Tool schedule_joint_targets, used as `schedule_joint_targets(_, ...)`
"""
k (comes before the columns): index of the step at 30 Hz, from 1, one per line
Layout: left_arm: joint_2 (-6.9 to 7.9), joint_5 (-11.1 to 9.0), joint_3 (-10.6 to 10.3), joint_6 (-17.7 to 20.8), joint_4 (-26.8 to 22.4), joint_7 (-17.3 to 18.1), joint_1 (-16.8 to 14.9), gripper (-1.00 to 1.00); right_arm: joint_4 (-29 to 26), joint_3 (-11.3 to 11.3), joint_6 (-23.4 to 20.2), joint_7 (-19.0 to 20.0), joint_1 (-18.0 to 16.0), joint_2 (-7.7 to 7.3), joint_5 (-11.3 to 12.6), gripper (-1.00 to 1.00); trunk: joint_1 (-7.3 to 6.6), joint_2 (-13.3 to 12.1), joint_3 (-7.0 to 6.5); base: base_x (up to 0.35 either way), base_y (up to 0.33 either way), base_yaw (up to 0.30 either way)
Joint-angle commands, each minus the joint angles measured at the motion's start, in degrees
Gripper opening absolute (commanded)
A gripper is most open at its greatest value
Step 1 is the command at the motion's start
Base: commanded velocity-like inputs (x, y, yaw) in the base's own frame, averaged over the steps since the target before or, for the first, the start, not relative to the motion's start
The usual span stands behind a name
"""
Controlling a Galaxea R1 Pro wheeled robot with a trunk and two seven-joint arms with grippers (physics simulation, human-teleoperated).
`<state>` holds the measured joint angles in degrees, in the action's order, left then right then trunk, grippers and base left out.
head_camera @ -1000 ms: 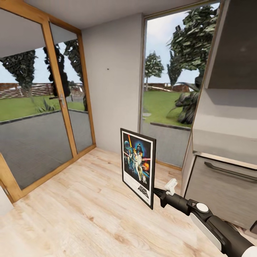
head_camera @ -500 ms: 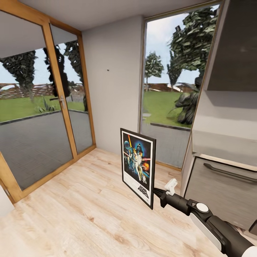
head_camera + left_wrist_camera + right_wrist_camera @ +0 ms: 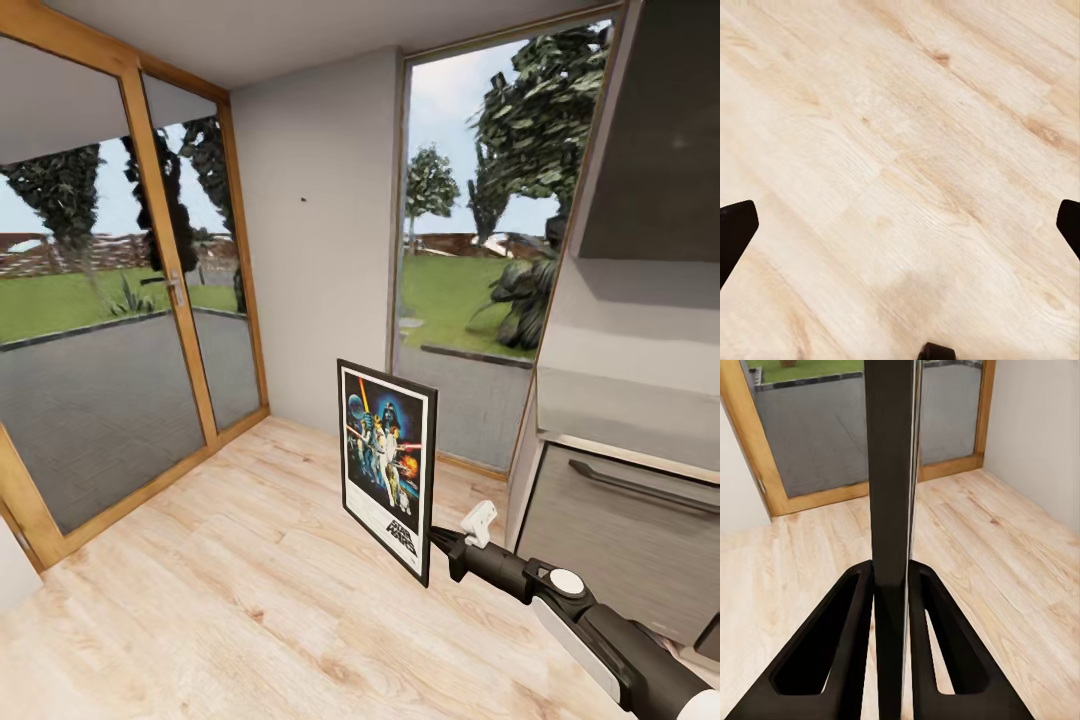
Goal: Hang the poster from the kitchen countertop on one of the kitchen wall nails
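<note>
Head view shows the right claw (image 3: 440, 541) clamped on the poster (image 3: 388, 468) by one lower edge, so it could swing or slip before reaching the wall nail (image 3: 304, 199) at upper centre.

Poster (image 3: 388, 468) upright over floor (image 3: 230, 580), wall nail (image 3: 303, 199) above-left, cabinet (image 3: 620, 520) right

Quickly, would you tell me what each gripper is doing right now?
Left gripper: open, empty.
Right gripper: shut on the poster's edge.

A pale wood floor (image 3: 220, 600) runs to a wood-framed glass door (image 3: 110, 330). A tall window (image 3: 470, 260) shows lawn and trees. Grey cabinet (image 3: 620, 520) stands beside it.
</note>
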<state>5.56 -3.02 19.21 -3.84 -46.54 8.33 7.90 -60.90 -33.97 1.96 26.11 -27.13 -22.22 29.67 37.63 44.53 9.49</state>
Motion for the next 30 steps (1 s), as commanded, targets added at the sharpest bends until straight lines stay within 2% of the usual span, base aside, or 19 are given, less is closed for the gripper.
schedule_joint_targets(1,-0.02,-0.3,0.1,0.0,0.0,0.4,0.0,1.00,0.1,-0.2,0.1,0.2,-0.1,-0.06,0.6,-1.00,-0.21,-0.4,-0.11,0.000,0.000,0.000)
schedule_joint_targets(30,-0.02,-0.3,0.1,0.0,0.0,0.4,0.0,1.00,1.3,-0.2,0.3,0.2,-0.1,-0.02,0.6,-1.00,-6.58,-12.0,-5.32,0.000,0.000,0.000)
